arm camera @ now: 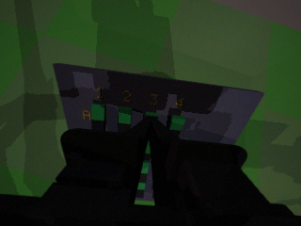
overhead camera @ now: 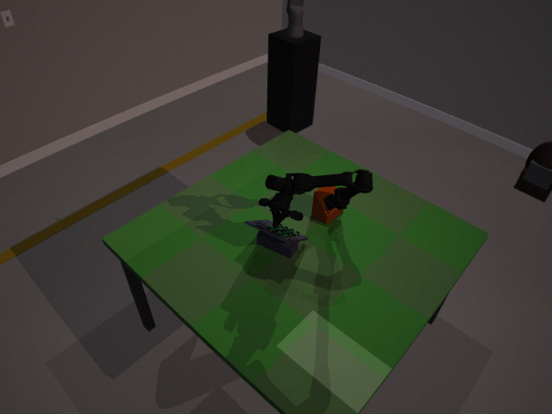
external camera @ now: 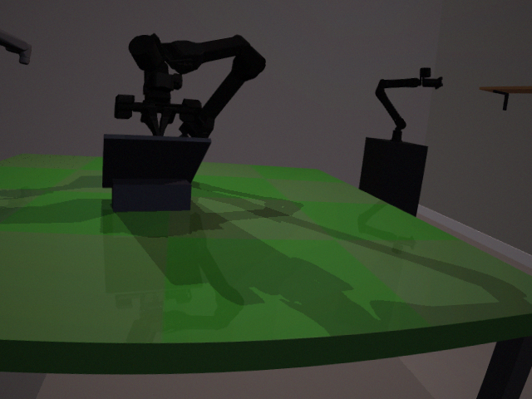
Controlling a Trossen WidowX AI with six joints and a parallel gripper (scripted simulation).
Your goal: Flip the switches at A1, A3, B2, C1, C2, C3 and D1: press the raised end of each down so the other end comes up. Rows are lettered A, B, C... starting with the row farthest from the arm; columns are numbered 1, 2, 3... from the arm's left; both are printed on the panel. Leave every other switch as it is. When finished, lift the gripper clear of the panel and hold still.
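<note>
The dark tilted switch panel [overhead camera: 256, 223] [external camera: 150, 159] [arm camera: 237, 105] stands on a block. My gripper [overhead camera: 276, 224] [arm camera: 150, 120] is shut and empty, pointing down with its tips at switch A3 [arm camera: 151, 114]; contact is hard to tell. A3 shows only a thin green strip beyond the tips. Switch A1 [arm camera: 98, 112], switch A2 [arm camera: 124, 115] and switch A4 [arm camera: 177, 122] show green faces in row A. Parts of the lower rows show through the gap between the fingers; the rest is hidden by the gripper. In the exterior view the panel's back hides the fingertips.
The green checkered table [overhead camera: 178, 267] [external camera: 77, 274] carries the panel's block [overhead camera: 276, 244] [external camera: 150, 196]. An orange bracket-like block [overhead camera: 322, 207] stands by the arm's base. Another arm on a dark pedestal [external camera: 393, 171] stands beyond the table.
</note>
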